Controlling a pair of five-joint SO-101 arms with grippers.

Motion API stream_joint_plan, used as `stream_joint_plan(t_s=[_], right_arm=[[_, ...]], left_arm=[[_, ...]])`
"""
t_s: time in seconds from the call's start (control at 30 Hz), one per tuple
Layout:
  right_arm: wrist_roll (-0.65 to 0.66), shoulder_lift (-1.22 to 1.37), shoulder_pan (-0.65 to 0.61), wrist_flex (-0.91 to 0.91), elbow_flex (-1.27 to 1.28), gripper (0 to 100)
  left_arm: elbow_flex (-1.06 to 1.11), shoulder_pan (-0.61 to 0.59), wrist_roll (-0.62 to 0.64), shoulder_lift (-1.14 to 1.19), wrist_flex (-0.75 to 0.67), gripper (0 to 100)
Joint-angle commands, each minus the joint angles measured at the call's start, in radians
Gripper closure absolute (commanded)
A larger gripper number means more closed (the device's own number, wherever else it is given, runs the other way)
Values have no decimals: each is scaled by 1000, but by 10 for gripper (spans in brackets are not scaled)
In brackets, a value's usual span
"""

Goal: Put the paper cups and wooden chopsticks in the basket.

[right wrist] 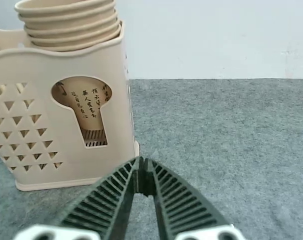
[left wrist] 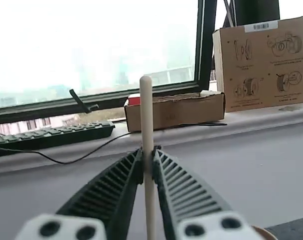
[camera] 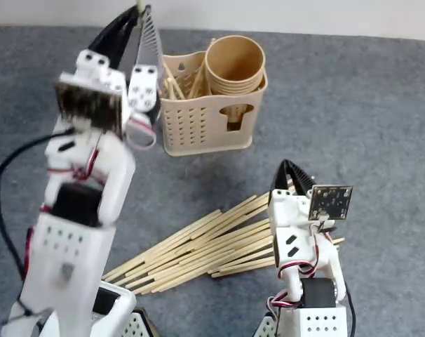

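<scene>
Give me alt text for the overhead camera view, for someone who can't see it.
Seen from above on grey carpet, a beige basket holds stacked paper cups and some chopsticks, while many more wooden chopsticks lie loose nearby. The left gripper holds one chopstick raised beside the basket; the right gripper rests shut near the pile.

Most likely an office or small robotics lab rather than a home. Wide dark-framed window (left wrist: 91,45) with hazy city buildings (left wrist: 176,75) beyond, and along its pale sill (left wrist: 251,122) a black keyboard (left wrist: 51,134), a thin black cable (left wrist: 61,162), a flat cardboard box (left wrist: 181,111) and an upright carton (left wrist: 264,62) printed with line drawings. Nearer in, small white robot arms (camera: 72,239) on grey felt matting (camera: 367,112) against a plain white wall (right wrist: 216,35).
</scene>
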Motion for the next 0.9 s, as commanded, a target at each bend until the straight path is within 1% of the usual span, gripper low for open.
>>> stream_joint_plan(t_s=[0.0,0.2,0.43,0.6,0.73,0.87], right_arm=[[15,-15,-18,-28,33,971],[15,-15,-16,-28,33,971],[15,-15,-16,-28,33,971],[15,-15,-16,-28,33,971],[15,-15,-16,-28,33,971],[15,-15,-15,-28,33,971]], left_arm=[[-108,-13,87,85,-20,994],[-125,-15,94,194,-20,994],[-117,-41,97,222,-14,994],[-130,-41,94,217,107,988],[-130,-45,94,216,161,918],[-166,-47,92,219,264,905]])
